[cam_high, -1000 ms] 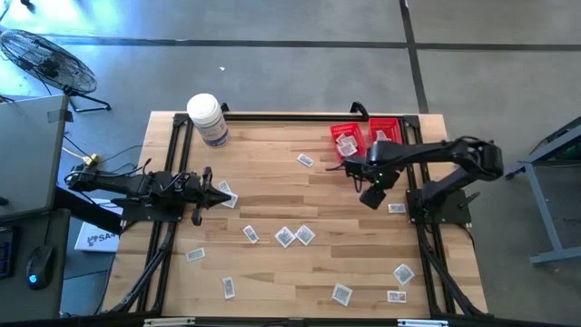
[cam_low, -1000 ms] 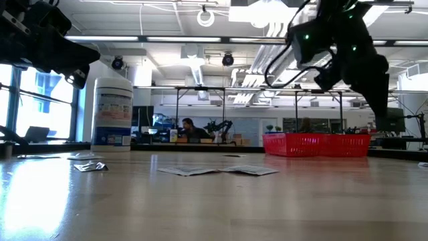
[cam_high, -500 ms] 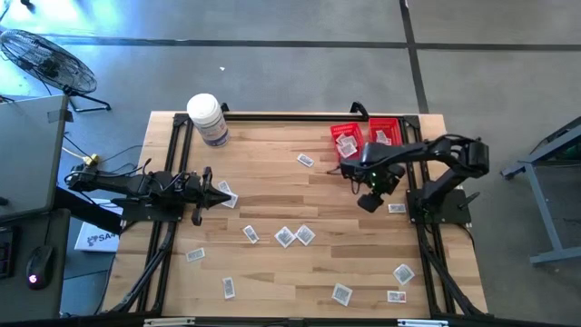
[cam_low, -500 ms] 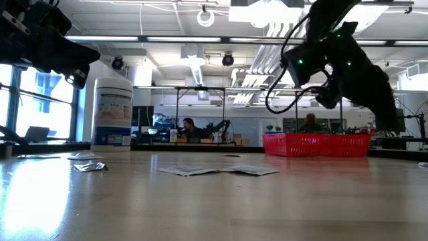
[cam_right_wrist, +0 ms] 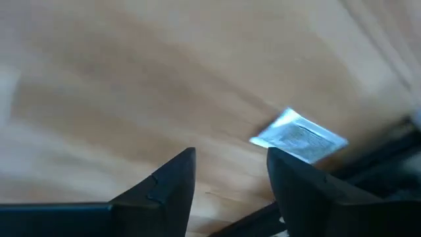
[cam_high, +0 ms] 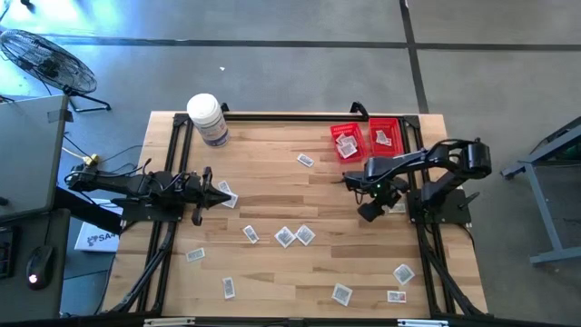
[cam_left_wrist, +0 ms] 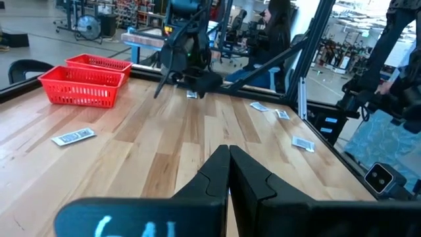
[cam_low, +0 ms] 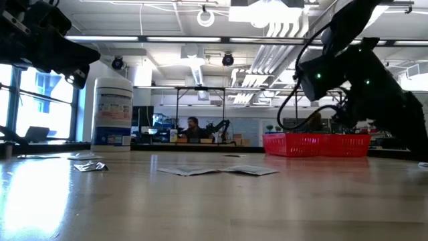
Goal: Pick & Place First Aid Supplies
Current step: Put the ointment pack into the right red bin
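Small white packets lie flat and scattered on the wooden table (cam_high: 272, 182), among them a pair (cam_high: 295, 236) in the middle and one (cam_high: 397, 207) by the right arm's base. More packets lie in the two red baskets (cam_high: 349, 132). My right gripper (cam_high: 368, 212) hovers low over the bare wood just left of that packet, open; in its wrist view the packet (cam_right_wrist: 299, 139) lies just beyond the gripper (cam_right_wrist: 230, 158), off to one side. My left gripper (cam_high: 222, 193) waits shut at the table's left side, next to a packet (cam_high: 228, 196).
A large white bottle (cam_high: 207, 118) stands at the far left corner. The red baskets sit side by side at the far right. A black frame rail (cam_high: 427, 245) runs along the right side by the right arm's base. More packets lie near the front edge (cam_high: 341, 293).
My right gripper has moved away from the red baskets toward the table's near edge and down, ending low beside the packet by the right arm's base. The left arm and the packets have stayed where they were.
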Controlling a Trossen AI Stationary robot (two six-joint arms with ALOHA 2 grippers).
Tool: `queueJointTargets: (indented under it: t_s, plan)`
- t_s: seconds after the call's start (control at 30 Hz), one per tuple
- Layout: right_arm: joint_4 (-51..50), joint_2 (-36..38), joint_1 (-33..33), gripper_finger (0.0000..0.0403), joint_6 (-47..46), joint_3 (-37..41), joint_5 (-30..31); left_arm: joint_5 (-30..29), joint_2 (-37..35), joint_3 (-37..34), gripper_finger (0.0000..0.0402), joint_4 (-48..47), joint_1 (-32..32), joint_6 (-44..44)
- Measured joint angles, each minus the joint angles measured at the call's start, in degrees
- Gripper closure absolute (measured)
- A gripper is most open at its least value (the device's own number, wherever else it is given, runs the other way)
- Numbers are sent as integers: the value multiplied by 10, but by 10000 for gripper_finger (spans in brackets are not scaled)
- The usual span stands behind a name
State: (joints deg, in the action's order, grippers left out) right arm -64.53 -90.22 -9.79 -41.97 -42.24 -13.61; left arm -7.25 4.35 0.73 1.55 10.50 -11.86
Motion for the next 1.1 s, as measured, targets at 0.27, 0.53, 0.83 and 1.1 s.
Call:
queueJointTargets:
  t_s: [0.27,0.53,0.83,1.1]
  plan:
    - [50,2,-16,223,-3,66,-13,0,0,0,401,0,0,0]
    - [68,-1,-10,223,36,44,-6,0,0,0,401,0,0,0]
    - [165,-1,36,222,69,-20,-1,-12,0,0,401,2,0,0]
    - [142,-1,76,222,117,-115,58,-13,0,0,401,2,0,0]
